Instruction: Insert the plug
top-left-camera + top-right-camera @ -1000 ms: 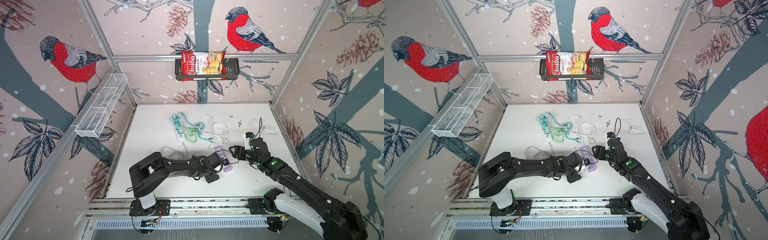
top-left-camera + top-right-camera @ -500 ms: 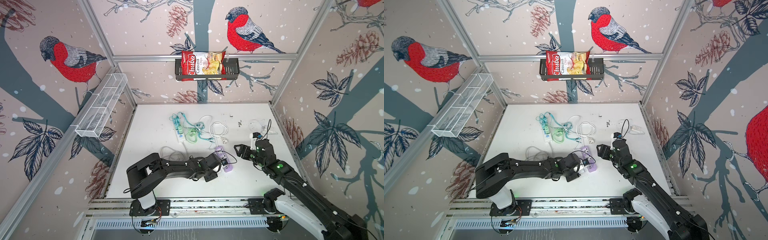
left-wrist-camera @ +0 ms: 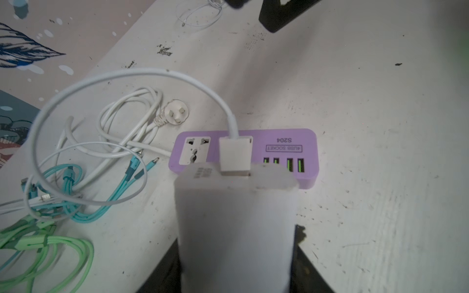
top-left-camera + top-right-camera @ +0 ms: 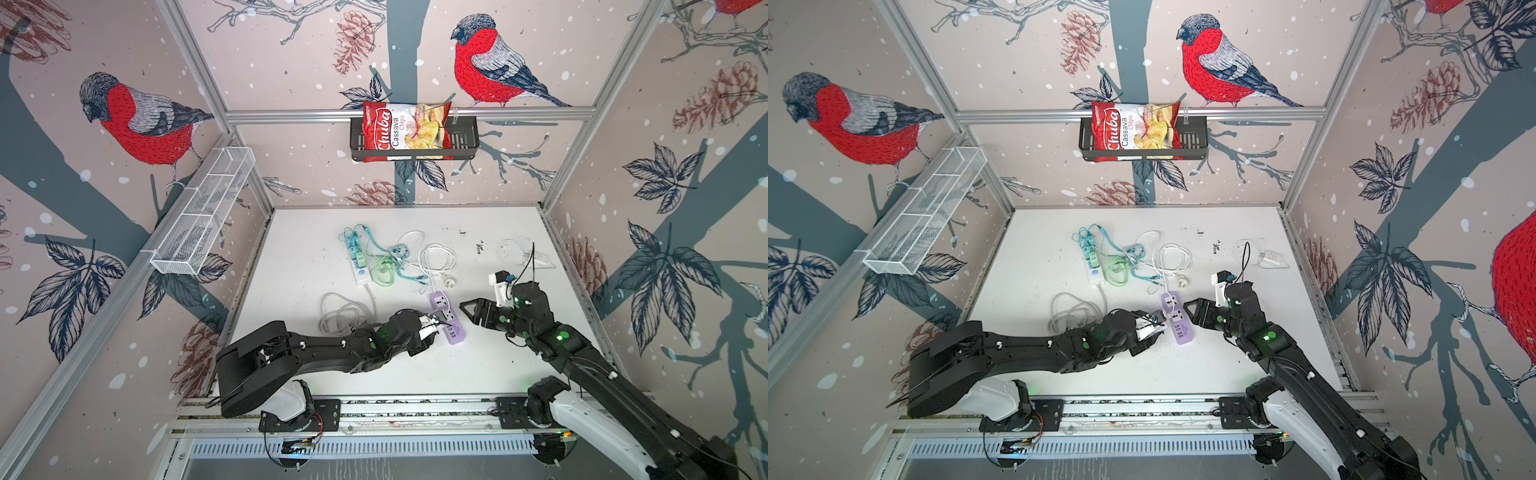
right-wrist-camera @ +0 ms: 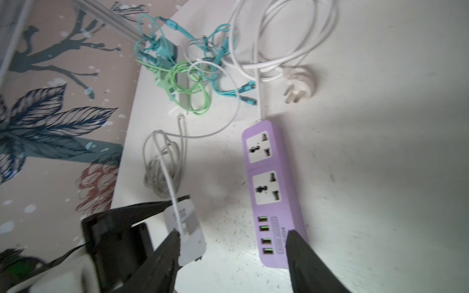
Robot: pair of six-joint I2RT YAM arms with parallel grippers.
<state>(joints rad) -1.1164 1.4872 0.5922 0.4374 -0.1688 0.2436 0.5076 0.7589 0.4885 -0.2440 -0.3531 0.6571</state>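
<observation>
Left gripper (image 4: 434,327) holds white plug (image 4: 427,333) beside purple strip (image 4: 449,318)

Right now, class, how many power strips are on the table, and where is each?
2. The purple strip lies nearer the front; the white strip lies farther back and to its left in a top view. None seems hidden.

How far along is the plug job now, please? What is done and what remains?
Done: the left gripper grips the white adapter. In hand: it holds it beside the purple power strip, while the open right gripper hovers at its USB end. Left: both sockets are empty, so insertion remains.
</observation>
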